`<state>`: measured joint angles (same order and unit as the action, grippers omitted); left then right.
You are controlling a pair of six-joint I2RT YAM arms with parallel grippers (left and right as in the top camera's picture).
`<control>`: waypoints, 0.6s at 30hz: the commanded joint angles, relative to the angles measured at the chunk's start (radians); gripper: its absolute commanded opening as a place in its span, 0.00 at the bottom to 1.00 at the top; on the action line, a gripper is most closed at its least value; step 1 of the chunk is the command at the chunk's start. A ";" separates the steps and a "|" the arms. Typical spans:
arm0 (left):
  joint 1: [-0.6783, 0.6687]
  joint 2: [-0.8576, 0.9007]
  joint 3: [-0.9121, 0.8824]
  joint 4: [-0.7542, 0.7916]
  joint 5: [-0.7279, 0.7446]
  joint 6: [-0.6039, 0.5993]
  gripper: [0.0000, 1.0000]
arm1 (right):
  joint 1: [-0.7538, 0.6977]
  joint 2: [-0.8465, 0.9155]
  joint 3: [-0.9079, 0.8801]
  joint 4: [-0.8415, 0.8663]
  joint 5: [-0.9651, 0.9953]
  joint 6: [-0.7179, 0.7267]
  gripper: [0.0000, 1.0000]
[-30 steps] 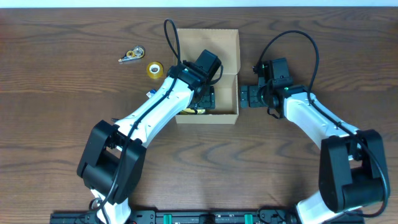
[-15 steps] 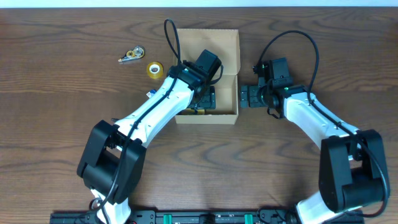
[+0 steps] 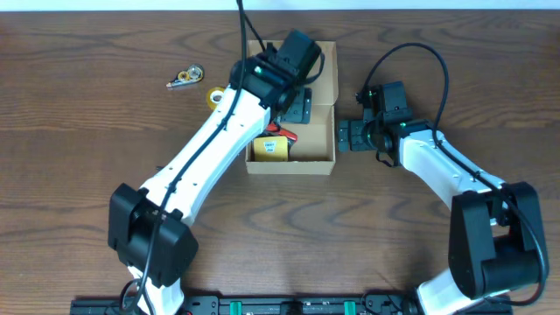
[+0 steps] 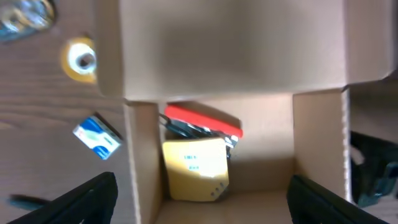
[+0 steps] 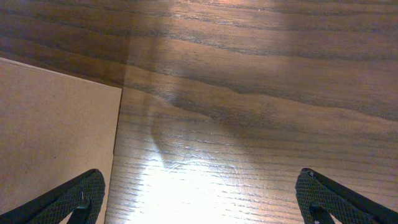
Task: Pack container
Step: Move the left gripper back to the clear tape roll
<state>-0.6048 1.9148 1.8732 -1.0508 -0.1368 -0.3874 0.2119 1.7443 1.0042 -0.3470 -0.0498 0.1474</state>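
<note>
The container [image 3: 320,72] is a tan cardboard box with its flap lid folded back toward the far side. Inside it lie a yellow pad [image 3: 268,146], a red item [image 3: 286,134] and something black next to them. The left wrist view shows the same yellow pad [image 4: 194,168] and red item [image 4: 205,123] on the box floor. My left gripper [image 3: 296,107] hovers open and empty over the box's far half; its fingertips [image 4: 87,198] straddle the opening. My right gripper [image 3: 347,136] stands open just outside the box's right wall [image 5: 56,137], over bare wood.
Left of the box lie a yellow tape roll [image 3: 214,94], a small metal item [image 3: 185,77] and a blue-and-white packet [image 4: 96,135]. Dark wood table [image 3: 420,52] stretches on all sides. The left arm crosses the table from the near left up to the box.
My left arm has lifted and drawn back toward the far side of the box, uncovering the yellow pad and red item inside. The right arm has not moved.
</note>
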 commanded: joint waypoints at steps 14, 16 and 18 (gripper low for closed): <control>0.356 -0.087 0.130 -0.111 -0.101 0.003 0.83 | -0.001 0.009 -0.002 -0.001 0.000 -0.014 0.99; 0.396 -0.077 0.118 -0.094 -0.111 0.017 0.84 | -0.001 0.009 -0.002 -0.001 0.000 -0.014 0.99; 0.426 -0.060 0.101 -0.066 -0.109 0.034 0.84 | -0.001 0.009 -0.002 -0.001 0.000 -0.014 0.99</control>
<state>-0.1986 1.8500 1.9820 -1.1328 -0.2272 -0.3679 0.2119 1.7443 1.0042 -0.3473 -0.0498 0.1474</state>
